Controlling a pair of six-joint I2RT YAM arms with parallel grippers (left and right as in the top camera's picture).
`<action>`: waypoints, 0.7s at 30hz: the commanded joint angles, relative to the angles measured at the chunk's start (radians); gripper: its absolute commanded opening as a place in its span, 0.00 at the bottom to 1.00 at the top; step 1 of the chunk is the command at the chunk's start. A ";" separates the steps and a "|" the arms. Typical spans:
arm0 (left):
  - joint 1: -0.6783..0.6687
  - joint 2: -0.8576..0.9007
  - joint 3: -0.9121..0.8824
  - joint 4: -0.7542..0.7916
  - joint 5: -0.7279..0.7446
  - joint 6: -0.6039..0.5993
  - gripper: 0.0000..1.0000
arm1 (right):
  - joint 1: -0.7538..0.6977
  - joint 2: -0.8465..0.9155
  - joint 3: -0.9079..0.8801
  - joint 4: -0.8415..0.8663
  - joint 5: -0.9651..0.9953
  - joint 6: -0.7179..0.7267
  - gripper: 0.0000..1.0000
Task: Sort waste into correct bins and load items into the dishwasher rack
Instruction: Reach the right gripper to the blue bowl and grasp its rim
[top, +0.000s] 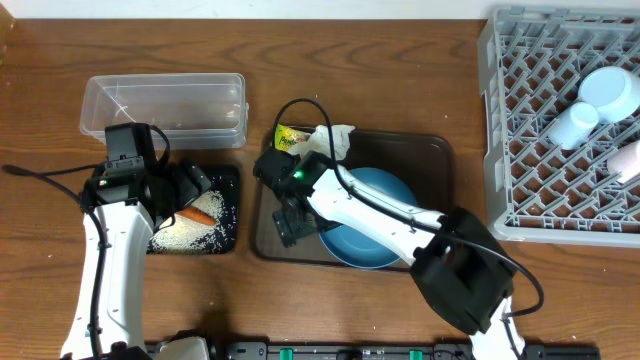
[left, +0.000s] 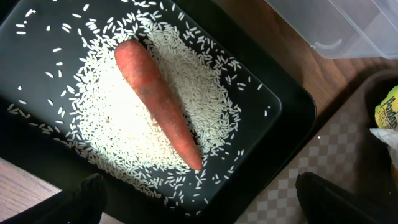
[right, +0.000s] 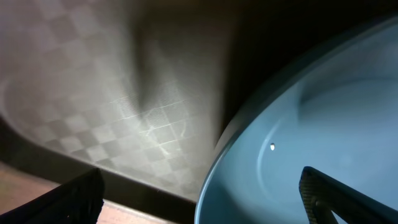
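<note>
An orange carrot (left: 155, 99) lies on loose white rice (left: 124, 130) in the black tray (top: 228, 178). My left gripper (top: 185, 190) hovers open and empty over that tray, its fingers wide apart in the left wrist view (left: 199, 205). The clear tub (top: 160, 105) stands behind the tray. The dark-blue plate (top: 365, 225) sits on the brown serving tray (top: 420, 150). My right gripper (top: 295, 215) is open, its fingers (right: 199, 199) straddling the plate's (right: 311, 143) left rim. The yellow-green wrapper (top: 292, 138) and white napkin (top: 335, 135) lie at the serving tray's back. The rack (top: 530, 200) holds the light-blue bowl (top: 610, 90) and white cup (top: 572, 125). The chopsticks are out of view.
Another pale item (top: 625, 160) sits at the rack's right edge. The serving tray's checkered floor (right: 124, 112) shows left of the plate. The clear tub's corner (left: 348, 25) and the wrapper (left: 388, 109) show in the left wrist view.
</note>
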 joint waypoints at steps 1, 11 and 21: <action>0.003 0.006 0.002 -0.002 0.002 0.002 1.00 | -0.001 0.035 -0.008 0.003 0.015 0.035 0.99; 0.003 0.006 0.002 -0.002 0.002 0.002 1.00 | -0.011 0.038 -0.008 0.018 0.048 0.042 0.63; 0.003 0.006 0.002 -0.002 0.002 0.002 1.00 | -0.031 0.037 -0.005 -0.010 0.070 0.042 0.32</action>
